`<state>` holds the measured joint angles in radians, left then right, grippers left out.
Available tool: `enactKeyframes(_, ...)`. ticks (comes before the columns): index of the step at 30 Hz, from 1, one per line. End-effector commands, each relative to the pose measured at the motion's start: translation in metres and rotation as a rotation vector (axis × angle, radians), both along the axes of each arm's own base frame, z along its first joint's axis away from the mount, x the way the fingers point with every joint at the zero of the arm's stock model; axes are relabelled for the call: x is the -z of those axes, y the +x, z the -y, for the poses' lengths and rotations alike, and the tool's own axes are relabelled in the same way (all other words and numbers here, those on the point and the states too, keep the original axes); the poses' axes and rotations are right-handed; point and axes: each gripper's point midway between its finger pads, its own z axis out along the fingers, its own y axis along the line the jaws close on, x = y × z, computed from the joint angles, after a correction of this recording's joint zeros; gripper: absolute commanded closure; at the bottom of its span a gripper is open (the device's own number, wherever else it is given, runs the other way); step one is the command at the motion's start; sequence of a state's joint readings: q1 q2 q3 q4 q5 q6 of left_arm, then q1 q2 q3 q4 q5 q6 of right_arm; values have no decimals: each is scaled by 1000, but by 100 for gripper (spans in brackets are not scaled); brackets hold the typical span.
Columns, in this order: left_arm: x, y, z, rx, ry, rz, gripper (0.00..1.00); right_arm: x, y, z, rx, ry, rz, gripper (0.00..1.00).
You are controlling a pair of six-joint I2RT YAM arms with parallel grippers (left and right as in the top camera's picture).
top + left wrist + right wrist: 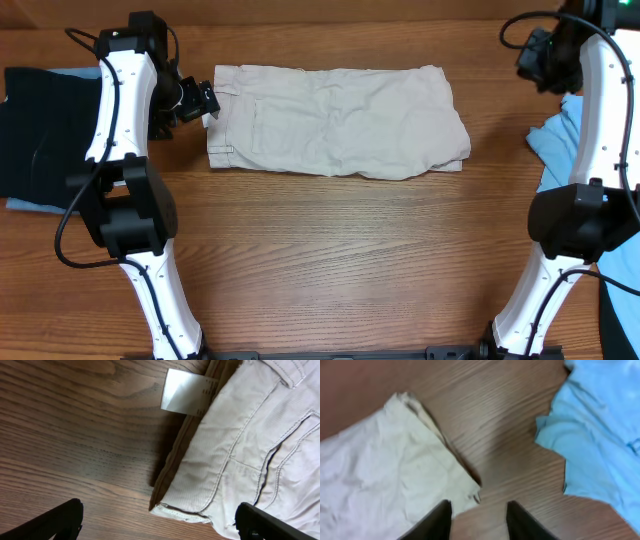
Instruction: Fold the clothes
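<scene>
The wooden desk (330, 250) carries the khaki shorts (340, 120) flat across its far middle, between a black garment (40, 130) at left and a light blue T-shirt (565, 140) at right. The left gripper (197, 100) hangs at the waistband, the right gripper (480, 517) beyond the hem corner — both pairs of jaws apart, empty — and a small white label (182, 392) pokes from the waistband.

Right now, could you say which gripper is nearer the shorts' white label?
Left. The left gripper is beside the label; the right gripper, beyond the far end of the shorts.
</scene>
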<state>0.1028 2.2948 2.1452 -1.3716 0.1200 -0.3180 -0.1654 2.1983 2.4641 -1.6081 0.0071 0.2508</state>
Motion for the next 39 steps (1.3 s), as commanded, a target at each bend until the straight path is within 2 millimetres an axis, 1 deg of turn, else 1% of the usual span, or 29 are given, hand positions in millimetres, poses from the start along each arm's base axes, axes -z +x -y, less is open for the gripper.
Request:
enactKeyframes(1,6,-2,-2,-6,-6,-16,0,7,3,-20,-104,103,-5,43)
enactKeyframes(2,6,-2,-2,-6,-5,-16,0,11,0,-21,-103,107,-26,28)
enactKeyframes(3,6,-2,-2,-6,-6,-16,0,14,-4,-21,-102,112,-49,9)
enactKeyframes(4,6,-2,-2,-6,-6,-16,0,15,-8,-22,-101,113,-64,0)
enactKeyframes(7,6,-2,-2,-6,-6,-16,0,16,-14,-23,-96,121,-90,0)
enactKeyframes(12,6,-2,-2,-6,-6,-16,0,16,-12,-23,-98,125,-84,0)
enactKeyframes(13,5,1,-2,-6,-4,-1,0,16,-12,-23,-98,124,-80,0)
enactKeyframes(16,3,23,-5,-6,5,88,0,16,-12,-23,-98,124,-81,0)
enactKeyframes(17,3,25,-4,-7,2,97,0,16,-12,-23,-98,124,-81,0)
enactKeyframes(19,3,24,-2,-4,-2,91,0,16,-14,-24,-98,126,-90,0)
enactKeyframes(20,2,28,-3,-3,-1,110,0,16,-14,-24,-98,126,-90,0)
enactKeyframes(23,4,24,-3,2,1,92,0,16,-12,-23,-98,123,-82,0)
enactKeyframes(25,6,27,-1,5,3,104,0,16,-12,-21,-98,110,-85,0)
enactKeyframes(27,11,31,3,16,4,117,0,17,-13,-18,-94,93,-89,0)
enactKeyframes(30,28,35,16,46,7,130,0,17,-14,-19,-91,97,-93,0)
enactKeyframes(32,41,36,32,73,-13,138,0,17,-13,-20,-90,97,-91,0)
enactKeyframes(33,46,37,43,92,-28,146,0,17,-12,-20,-91,96,-87,0)
enactKeyframes(35,51,37,56,122,-19,151,0,17,-9,-19,-91,94,-77,0)
enactKeyframes(39,68,33,61,147,47,146,0,18,-10,-20,-91,96,-83,0)
